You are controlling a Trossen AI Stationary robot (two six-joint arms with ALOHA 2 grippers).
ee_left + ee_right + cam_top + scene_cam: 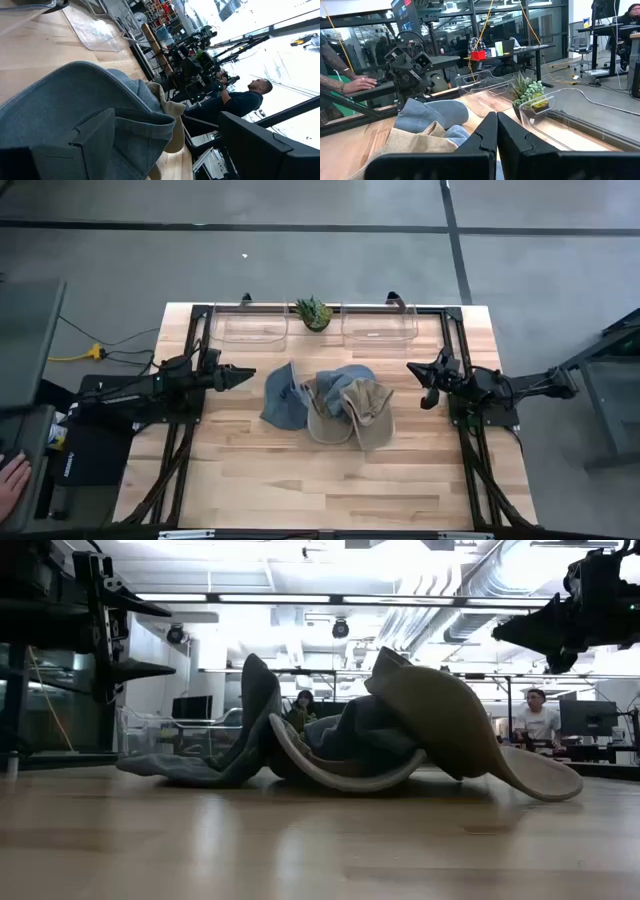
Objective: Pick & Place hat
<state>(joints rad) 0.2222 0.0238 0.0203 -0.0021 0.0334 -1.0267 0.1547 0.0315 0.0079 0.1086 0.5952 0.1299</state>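
Several hats lie heaped at the table's middle. A blue denim hat (283, 397) is on the left and a tan hat (367, 415) on the right, with its brim (535, 778) resting on the wood. More blue and tan hats (335, 395) are tangled between them. My left gripper (248, 376) hovers open just left of the pile, above the table, pointing at the denim hat (95, 100). My right gripper (424, 385) hangs shut to the right of the pile, raised off the table (497, 637), its closed fingers (487, 135) aimed toward the hats (427, 131).
Two clear plastic bins (250, 327) (380, 326) stand along the far edge with a small potted plant (314, 312) between them. Bare wood (320, 480) stretches in front of the pile. A person's hand (10, 480) shows off the table at lower left.
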